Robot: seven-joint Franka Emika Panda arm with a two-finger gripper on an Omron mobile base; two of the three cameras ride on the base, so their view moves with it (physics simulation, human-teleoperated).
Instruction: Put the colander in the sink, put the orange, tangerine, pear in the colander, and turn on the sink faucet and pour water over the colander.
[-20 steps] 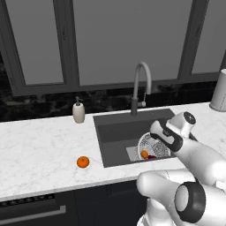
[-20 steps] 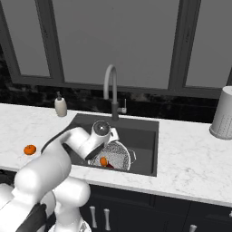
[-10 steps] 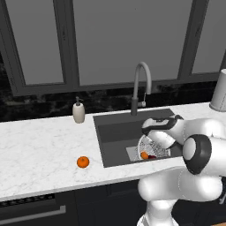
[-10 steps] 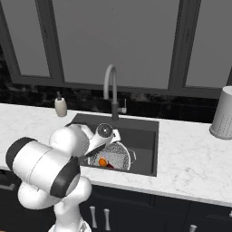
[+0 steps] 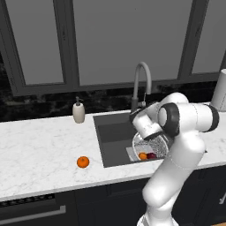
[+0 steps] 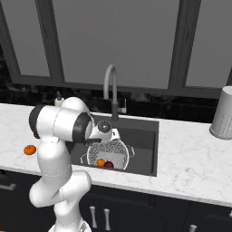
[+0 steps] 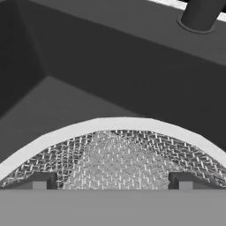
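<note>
Colander (image 5: 152,148) sits near the middle of the sink (image 5: 112,137), directly under the gripper (image 7: 112,182); in the right base view the mesh bowl (image 6: 108,154) lies just below and in front of the robot's hand, its thin wire handles sticking out at either side. From the hand view the white rim of the colander (image 7: 110,126) curves across just beyond the two dark fingertips (image 7: 42,181), with the mesh filling the space between them. The fingertips stand well apart, spread wide, with nothing held between them.

Inside the bowl, on the side nearer the robot's base, lie a bright orange fruit (image 5: 142,156) and a dark red pear (image 5: 151,155), touching or nearly so; in the right base view the orange fruit (image 6: 100,162) is to the left of the pear (image 6: 108,164). Which of the two orange-coloured fruits this one is cannot be told.

Behind the gripper, at the far edge of the sink, rises the faucet (image 5: 140,84), its arch curving over towards the basin; its dark base (image 7: 201,15) shows at the top of the hand view. No water can be seen running from it.

Well away to the gripper's left, a second orange fruit (image 5: 82,162) rests on the white marble counter (image 5: 39,150); it also appears in the right base view (image 6: 30,149). A small soap bottle (image 5: 78,111) stands at the back of the counter, left of the sink. A grey canister (image 6: 223,118) stands far off to the right.
</note>
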